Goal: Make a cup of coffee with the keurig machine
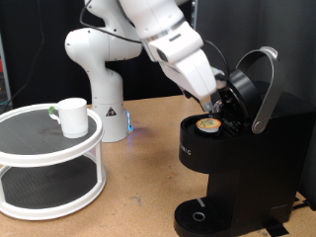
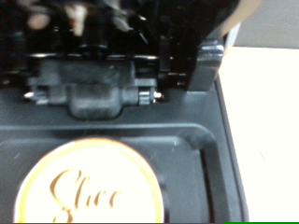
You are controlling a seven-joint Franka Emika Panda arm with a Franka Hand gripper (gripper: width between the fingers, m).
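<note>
Wooden tabletop bears keurig machine (image 1: 237, 148), lid raised, pod (image 1: 207, 125) seated; cup (image 1: 71, 116) on rack (image 1: 49, 163).

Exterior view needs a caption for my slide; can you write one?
Gripper at the open coffee machine, pod seated inside; white cup waits on a round stand.

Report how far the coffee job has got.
Done: the keurig machine has its lid raised and a tan-topped pod sits in the chamber. In hand: the gripper hovers just above that pod. Left: the lid is not closed, and the cup is on the round white rack, not under the spout.
</note>
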